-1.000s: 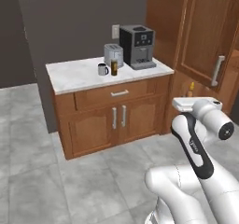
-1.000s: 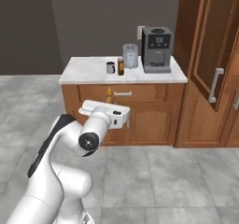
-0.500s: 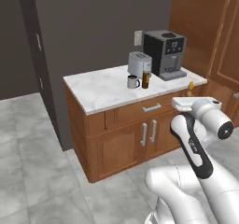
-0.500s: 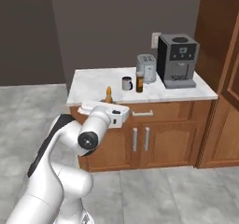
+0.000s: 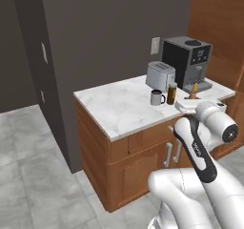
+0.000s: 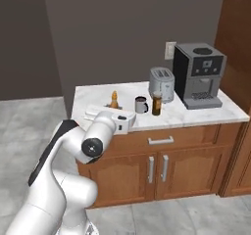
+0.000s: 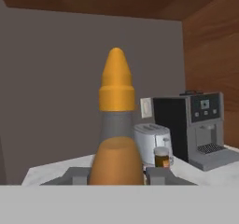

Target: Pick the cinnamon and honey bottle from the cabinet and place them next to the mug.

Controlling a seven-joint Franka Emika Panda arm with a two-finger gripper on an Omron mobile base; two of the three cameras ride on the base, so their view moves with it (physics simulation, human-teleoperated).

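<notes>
Over the white marble counter point(image 6: 206, 112), at about nine o'clock from the small light grey mug point(image 6: 141, 104), the claw point(image 7: 116, 175) is gripping the slim amber honey bottle point(image 7: 116, 139) upright, jaws closed on its body. The brown grey-lidded cinnamon jar point(image 6: 157, 103) is already standing just beside the mug at its three o'clock. A good placement probably means keeping the bottle vertical while easing toward the mug, setting it down fully before releasing, without bumping the mug.

Desk point(image 5: 119, 109) top: white marble look, smooth, slight sheen; base is reddish-brown wood with metal bar handles. Toaster point(image 5: 160, 75) brushed silver metal. Coffee machine point(image 6: 199, 76) matt black and grey plastic. Honey bottle point(image 7: 116, 143) smooth amber, orange cap. Mug point(image 5: 156, 97) light grey, glossy.
</notes>
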